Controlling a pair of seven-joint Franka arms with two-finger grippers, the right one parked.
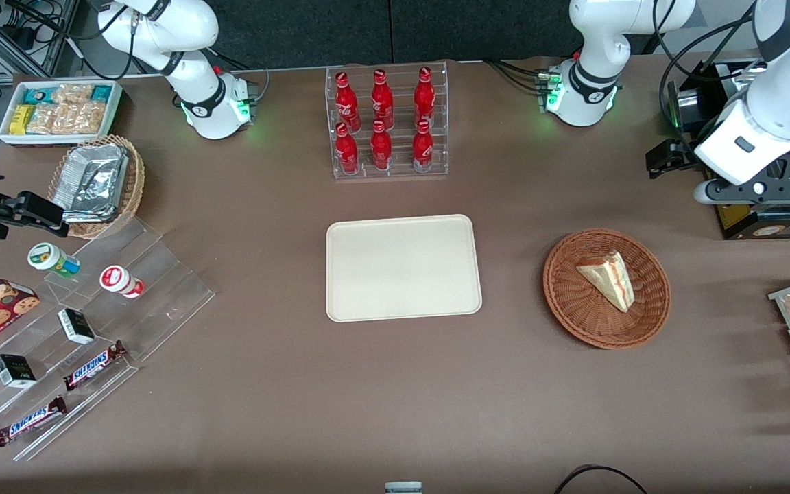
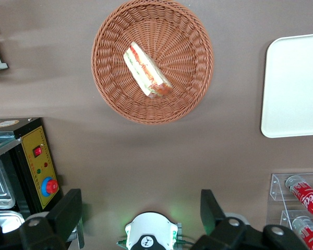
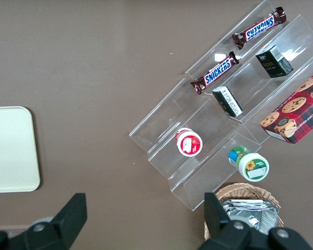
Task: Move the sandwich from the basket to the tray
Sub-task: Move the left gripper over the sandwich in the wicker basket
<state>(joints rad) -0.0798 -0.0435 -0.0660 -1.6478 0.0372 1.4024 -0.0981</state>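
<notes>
Since the sandwich (image 1: 607, 278) lies untouched in the basket (image 1: 577, 312) at the right of the front view, the task looks barely begun: reaching, grasping, carrying and setting down all seem left to do. It is a soft pale triangular wedge with red-orange and green layers along its cut edge, resting on round, ribbed reddish-brown wicker. At frame centre the tray (image 1: 403, 267) is a flat, smooth cream rectangle with rounded corners and a low rim, bare. Farther back, at the upper right, the gripper (image 2: 141, 211) hangs high over the table, fingers spread apart, holding nothing
</notes>
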